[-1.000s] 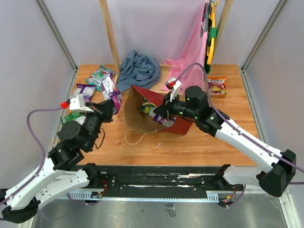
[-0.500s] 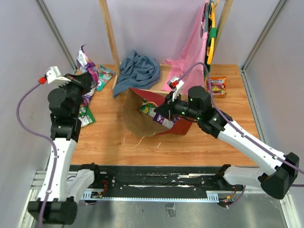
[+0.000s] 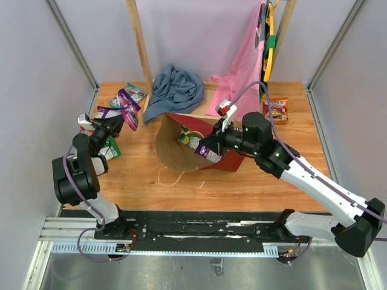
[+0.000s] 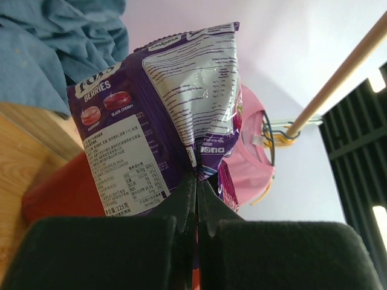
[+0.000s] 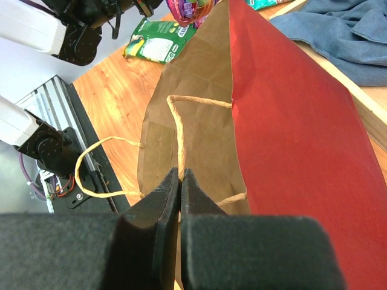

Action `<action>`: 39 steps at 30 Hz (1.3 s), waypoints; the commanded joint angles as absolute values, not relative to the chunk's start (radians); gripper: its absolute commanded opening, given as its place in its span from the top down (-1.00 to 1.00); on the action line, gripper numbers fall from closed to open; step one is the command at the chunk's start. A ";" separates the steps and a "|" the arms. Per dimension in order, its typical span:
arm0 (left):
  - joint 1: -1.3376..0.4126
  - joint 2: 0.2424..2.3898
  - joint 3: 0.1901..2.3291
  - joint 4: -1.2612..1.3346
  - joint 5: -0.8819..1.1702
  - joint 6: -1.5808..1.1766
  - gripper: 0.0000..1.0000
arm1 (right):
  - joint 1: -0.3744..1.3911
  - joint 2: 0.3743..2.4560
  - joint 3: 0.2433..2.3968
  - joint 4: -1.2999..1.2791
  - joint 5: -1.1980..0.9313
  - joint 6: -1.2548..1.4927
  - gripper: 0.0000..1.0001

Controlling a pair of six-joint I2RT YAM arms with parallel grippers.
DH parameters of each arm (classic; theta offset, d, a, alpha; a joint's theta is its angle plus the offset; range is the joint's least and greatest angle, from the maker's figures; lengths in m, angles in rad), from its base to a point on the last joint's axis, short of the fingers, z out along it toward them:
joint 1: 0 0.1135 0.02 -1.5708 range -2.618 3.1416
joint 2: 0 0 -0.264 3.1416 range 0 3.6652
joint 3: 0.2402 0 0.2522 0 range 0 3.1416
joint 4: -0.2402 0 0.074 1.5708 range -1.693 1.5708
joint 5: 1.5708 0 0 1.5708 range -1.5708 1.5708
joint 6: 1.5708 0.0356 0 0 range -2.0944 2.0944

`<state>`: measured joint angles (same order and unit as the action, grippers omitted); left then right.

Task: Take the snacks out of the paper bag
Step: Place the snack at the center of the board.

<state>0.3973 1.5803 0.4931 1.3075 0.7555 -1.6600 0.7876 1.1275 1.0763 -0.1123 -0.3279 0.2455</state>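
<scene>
The paper bag (image 3: 175, 151) lies on its side mid-table, red outside (image 5: 290, 121) and brown inside, mouth toward the left. My right gripper (image 3: 205, 147) (image 5: 180, 175) is shut on its twine handle (image 5: 176, 130) at the upper rim. Snacks (image 3: 192, 140) show inside the mouth. At the left of the table, my left gripper (image 3: 123, 116) (image 4: 196, 181) is shut on the edge of a purple berry-candy packet (image 3: 129, 104) (image 4: 157, 121) and holds it above the wood. More packets lie there: teal (image 3: 134, 92), purple (image 3: 107, 112) and green (image 3: 109, 148) (image 5: 158, 45).
A blue-grey cloth (image 3: 175, 87) is heaped behind the bag. A pink garment (image 3: 242, 72) hangs from a rack at back right, and a wooden post (image 3: 140, 48) rises at back left. An orange packet (image 3: 276, 110) lies at right. A loose twine loop (image 3: 172, 176) trails before the bag.
My left arm has carried the purple packet away from the bag's mouth, up over the far left, then down to the left side. The right gripper has kept its hold on the handle.
</scene>
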 commanded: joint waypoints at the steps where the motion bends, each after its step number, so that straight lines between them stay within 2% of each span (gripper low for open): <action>1: 0.404 1.653 0.487 1.833 0.839 -1.831 0.99 | 0.801 1.106 1.068 -0.112 -0.327 0.225 0.99; 15: 0.403 1.932 0.437 1.835 0.858 -1.715 0.99 | 0.802 1.160 1.082 -0.095 -0.355 0.232 0.99; 23: 0.404 2.013 0.425 1.833 0.828 -1.684 0.99 | 0.802 1.184 1.093 -0.092 -0.360 0.230 0.99; 24: 0.403 2.015 0.424 1.830 0.822 -1.681 0.92 | 0.802 1.184 1.094 -0.093 -0.360 0.228 0.99; 26: 0.405 2.012 0.418 1.810 0.801 -1.663 0.67 | 0.803 1.187 1.093 -0.095 -0.358 0.226 0.99; 28: 0.403 1.991 0.410 1.749 0.781 -1.621 0.25 | 0.802 1.188 1.096 -0.098 -0.356 0.223 0.99; 29: 0.404 1.964 0.409 1.699 0.774 -1.591 -0.06 | 0.801 1.189 1.095 -0.102 -0.355 0.221 0.99; 31: 0.404 1.899 0.413 1.557 0.758 -1.502 -0.87 | 0.803 1.190 1.095 -0.106 -0.353 0.217 0.99; 32: 0.403 1.855 0.415 1.468 0.743 -1.450 -0.98 | 0.802 1.190 1.095 -0.109 -0.352 0.216 0.99; 39: 0.404 1.490 0.495 0.695 0.482 -1.048 -0.99 | 0.801 1.206 1.097 -0.105 -0.353 0.209 0.99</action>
<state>0.3981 1.6505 0.4374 1.1553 0.6716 -1.3380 0.7876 1.1942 1.0721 -0.1169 -0.3363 0.2260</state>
